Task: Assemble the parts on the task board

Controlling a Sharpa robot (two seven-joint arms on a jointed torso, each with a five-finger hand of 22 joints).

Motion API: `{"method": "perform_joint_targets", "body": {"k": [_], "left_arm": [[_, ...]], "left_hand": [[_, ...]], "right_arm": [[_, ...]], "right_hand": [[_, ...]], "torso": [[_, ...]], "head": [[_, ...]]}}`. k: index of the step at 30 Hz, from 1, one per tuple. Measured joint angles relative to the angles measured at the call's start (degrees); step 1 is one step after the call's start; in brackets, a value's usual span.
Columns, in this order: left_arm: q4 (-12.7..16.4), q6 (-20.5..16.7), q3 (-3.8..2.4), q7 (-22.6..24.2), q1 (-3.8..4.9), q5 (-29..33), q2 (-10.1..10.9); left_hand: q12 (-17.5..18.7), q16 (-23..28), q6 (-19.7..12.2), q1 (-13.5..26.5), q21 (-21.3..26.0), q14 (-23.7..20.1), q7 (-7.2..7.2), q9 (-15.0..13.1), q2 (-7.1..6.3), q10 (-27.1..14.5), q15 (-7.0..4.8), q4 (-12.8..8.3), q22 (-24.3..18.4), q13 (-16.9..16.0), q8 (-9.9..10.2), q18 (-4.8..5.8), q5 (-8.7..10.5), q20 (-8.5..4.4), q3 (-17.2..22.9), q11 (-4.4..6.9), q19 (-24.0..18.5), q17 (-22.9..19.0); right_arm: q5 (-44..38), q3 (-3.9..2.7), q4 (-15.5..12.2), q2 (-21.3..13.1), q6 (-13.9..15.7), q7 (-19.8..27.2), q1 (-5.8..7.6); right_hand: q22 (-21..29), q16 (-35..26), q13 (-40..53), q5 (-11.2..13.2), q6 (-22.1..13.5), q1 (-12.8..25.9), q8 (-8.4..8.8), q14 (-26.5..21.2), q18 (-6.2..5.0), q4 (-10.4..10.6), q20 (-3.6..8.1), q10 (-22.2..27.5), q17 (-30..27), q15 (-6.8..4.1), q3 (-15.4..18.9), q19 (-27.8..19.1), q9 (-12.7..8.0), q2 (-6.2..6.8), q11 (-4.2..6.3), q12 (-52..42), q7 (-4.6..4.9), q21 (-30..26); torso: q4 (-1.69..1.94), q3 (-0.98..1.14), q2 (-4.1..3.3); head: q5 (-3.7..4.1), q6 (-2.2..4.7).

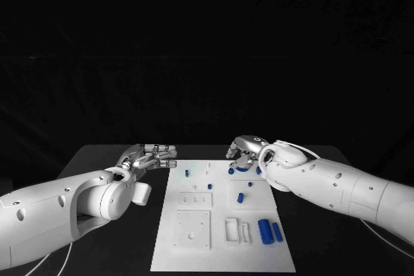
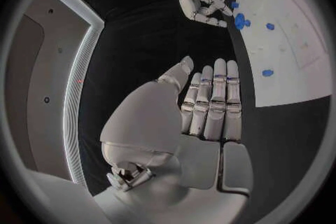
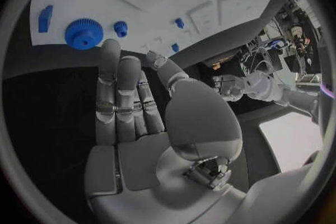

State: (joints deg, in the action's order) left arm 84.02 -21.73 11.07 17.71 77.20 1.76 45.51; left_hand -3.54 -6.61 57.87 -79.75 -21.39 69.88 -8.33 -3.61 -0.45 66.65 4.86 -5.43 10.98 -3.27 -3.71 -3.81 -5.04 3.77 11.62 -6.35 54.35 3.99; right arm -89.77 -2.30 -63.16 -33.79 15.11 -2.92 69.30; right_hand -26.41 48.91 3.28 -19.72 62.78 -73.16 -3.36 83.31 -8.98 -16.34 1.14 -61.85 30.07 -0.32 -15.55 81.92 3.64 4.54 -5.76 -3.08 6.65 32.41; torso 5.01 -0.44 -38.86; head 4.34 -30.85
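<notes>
Board: white rectangular task board (image 1: 220,252), frame centre; small blue plastic parts (image 1: 270,231) mostly loose — assembly barely begun
Hands: left hand (image 1: 154,157) and right hand (image 1: 245,151) — fingers apart, holding nothing

I'm looking at a robotics lab or test cell, staged for recording. I'm seeing a matte black rectangular table (image 1: 103,162) sitting against an all-black backdrop in the head view, so nothing homely is showing. A flat white rectangular task board (image 1: 220,252) with recessed cut-outs is lying in the table's middle, carrying small blue plastic parts (image 1: 265,230) like a benchmark fixture. In the left wrist view a curved glowing white light strip (image 2: 75,95) is running along a grey wall panel. In the right wrist view a cluttered bench with equipment and cables (image 3: 280,39) is sitting beyond the table, too blurred for me to itemise.
</notes>
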Motion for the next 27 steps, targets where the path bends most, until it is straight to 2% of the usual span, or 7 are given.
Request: {"method": "perform_joint_targets", "body": {"k": [8, 18, 23, 27], "left_arm": [[1.26, 0.5, -0.18, 0.04, 0.63, 0.17, 0.78], [1.86, 0.81, -0.25, 0.04, 1.22, 0.35, 1.07], [1.99, 0.9, -0.26, 0.04, 1.35, 0.4, 1.14], [2.13, 0.96, -0.26, 0.04, 1.44, 0.43, 1.25]], "left_hand": [[0.0, 0.0, 0.0, 0.49, 0.0, 0.0, 0.0, 0.0, -0.01, 0.0, 0.0, 0.0, 0.0, 0.0, 0.0, 0.0, 0.0, 0.21, 0.0, 0.0, -0.2, 0.0], [0.0, 0.0, 0.0, 0.48, 0.0, 0.0, 0.0, 0.01, -0.01, 0.0, 0.0, 0.0, -0.01, 0.01, 0.0, 0.0, 0.0, 0.21, 0.0, 0.0, -0.2, -0.01], [0.0, 0.0, 0.0, 0.46, -0.43, 0.0, 0.0, 0.01, 0.0, -0.22, 0.0, -0.48, -0.01, 0.01, 0.0, -0.01, 0.0, 0.21, 0.0, -0.21, -0.2, -0.01], [0.0, 0.0, -0.01, 0.46, -0.43, 0.0, 0.0, 0.01, 0.0, -0.22, 0.0, -0.48, -0.01, 0.01, 0.0, -0.01, 0.0, 0.21, 0.0, -0.21, -0.2, -0.02]], "right_arm": [[-5.02, 0.0, 0.2, 0.4, -1.14, -2.47, -0.01], [-8.04, 0.0, 0.6, 0.45, -3.01, -4.42, -0.08], [-8.79, 0.03, 0.86, 0.68, -3.66, -4.93, -0.25], [-9.23, 0.03, 1.11, 0.77, -4.05, -5.22, -0.31]], "right_hand": [[-0.99, 1.29, 0.0, 0.63, -0.2, -0.22, 0.0, -0.23, -0.29, 0.37, -0.03, 0.43, -1.49, 0.23, -0.37, 1.41, 0.0, 0.22, 0.03, 0.0, -0.2, -1.89], [-2.26, 1.95, -0.01, 1.3, -0.2, 0.02, 0.0, -0.23, -0.32, 0.61, -0.02, 0.43, -2.04, 0.24, -0.92, 1.42, -0.01, 0.47, 0.03, 0.0, -0.2, -2.6], [-3.17, 2.36, -0.01, 1.74, 0.0, 0.08, 0.0, -0.24, -0.35, 0.58, 0.2, 0.43, -2.17, 0.24, -2.87, 1.64, -0.01, 0.52, 0.03, 0.0, -0.39, -2.83], [-4.09, 2.57, -0.01, 1.74, 0.06, 0.6, 0.0, -0.23, -0.35, 0.6, 0.09, 0.21, -2.77, 0.24, -4.4, 1.93, -0.01, 1.05, 0.25, 0.0, -0.45, -2.83]], "torso": [[0.3, -0.02, -1.2], [0.38, 0.0, -2.12], [0.48, 0.0, -2.47], [0.59, 0.0, -2.71]], "head": [[0.63, 0.75], [0.99, 1.05], [1.02, 1.08], [1.15, 1.23]]}}
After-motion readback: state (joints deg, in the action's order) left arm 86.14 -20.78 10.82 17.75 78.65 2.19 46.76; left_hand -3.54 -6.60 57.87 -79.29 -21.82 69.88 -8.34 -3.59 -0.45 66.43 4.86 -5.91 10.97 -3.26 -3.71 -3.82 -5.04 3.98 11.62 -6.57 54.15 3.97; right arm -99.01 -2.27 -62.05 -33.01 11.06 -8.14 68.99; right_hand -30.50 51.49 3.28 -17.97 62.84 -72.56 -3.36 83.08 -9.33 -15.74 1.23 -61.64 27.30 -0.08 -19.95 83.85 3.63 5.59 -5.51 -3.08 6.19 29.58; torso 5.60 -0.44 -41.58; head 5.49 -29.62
